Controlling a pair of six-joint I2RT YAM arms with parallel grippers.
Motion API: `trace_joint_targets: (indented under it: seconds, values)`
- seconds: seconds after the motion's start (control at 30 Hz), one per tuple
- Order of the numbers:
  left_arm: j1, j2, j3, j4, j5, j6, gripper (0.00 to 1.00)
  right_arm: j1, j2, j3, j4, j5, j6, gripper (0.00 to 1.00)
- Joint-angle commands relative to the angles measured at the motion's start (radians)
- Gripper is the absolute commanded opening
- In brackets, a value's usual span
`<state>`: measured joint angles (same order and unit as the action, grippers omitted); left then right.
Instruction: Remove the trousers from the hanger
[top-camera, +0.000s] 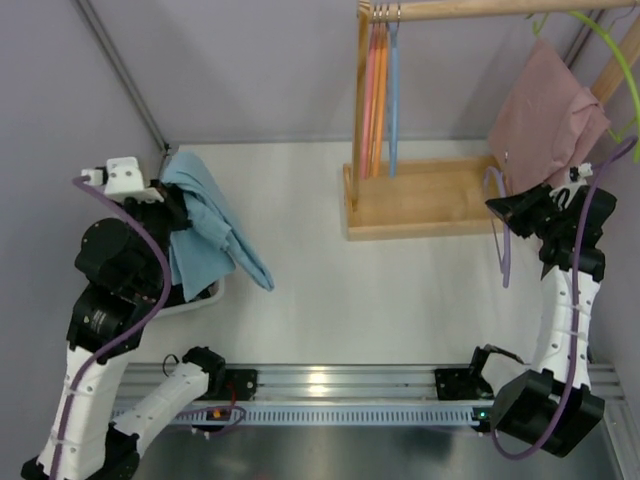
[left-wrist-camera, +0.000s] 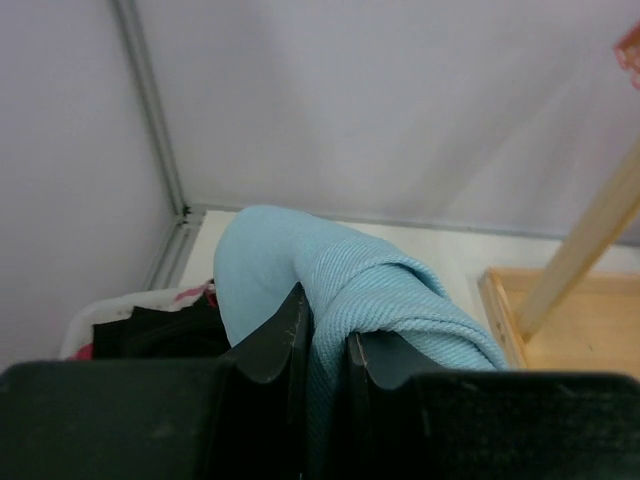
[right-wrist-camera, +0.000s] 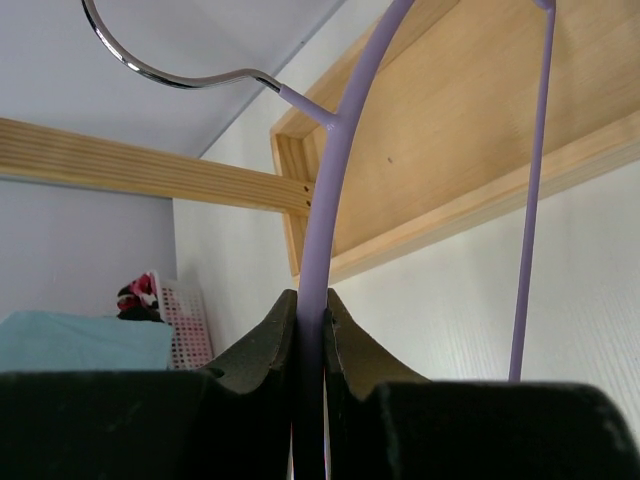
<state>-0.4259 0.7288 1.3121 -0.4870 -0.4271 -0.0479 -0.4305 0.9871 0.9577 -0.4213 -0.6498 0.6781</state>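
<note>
Two pincers, both clamped: our left pincer (left-wrist-camera: 325, 335) nips the soft light-blue cloth trousers (left-wrist-camera: 300, 260), which drape past its tips; our right pincer (right-wrist-camera: 310, 310) pinches the thin purple wire hanger (right-wrist-camera: 318, 200), bare above it. We judge the separation done — next, releasing the trousers.

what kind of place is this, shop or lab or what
Probably a robot test booth for clothes handling, not a shop: plain grey walls close in a white table, a wooden clothes rack with hangers stands at the back, and a laundry basket sits on the left.
</note>
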Motion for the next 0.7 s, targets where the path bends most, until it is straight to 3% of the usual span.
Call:
trace_joint_targets:
  seconds: [0.0,0.17,0.33,0.47,0.67]
  values:
    - [0.128,-0.063,0.131,0.145,-0.004,-0.085,0.00,-0.011,-0.004,0.075,0.055,-0.024,-0.046,0.00]
    - [0.297,-0.126,0.182,0.071,0.033,-0.135,0.00,-0.011,0.010,0.078,0.055,-0.043,-0.066,0.00]
    - [0.392,-0.210,0.187,0.038,-0.008,-0.109,0.00,-0.008,0.053,0.101,0.061,-0.063,-0.055,0.00]
    - [0.510,-0.246,0.219,-0.063,-0.102,-0.092,0.00,-0.005,0.059,0.115,0.062,-0.073,-0.055,0.00]
    - [0.665,-0.321,0.216,-0.271,-0.079,-0.122,0.00,-0.002,0.051,0.096,0.061,-0.080,-0.063,0.00]
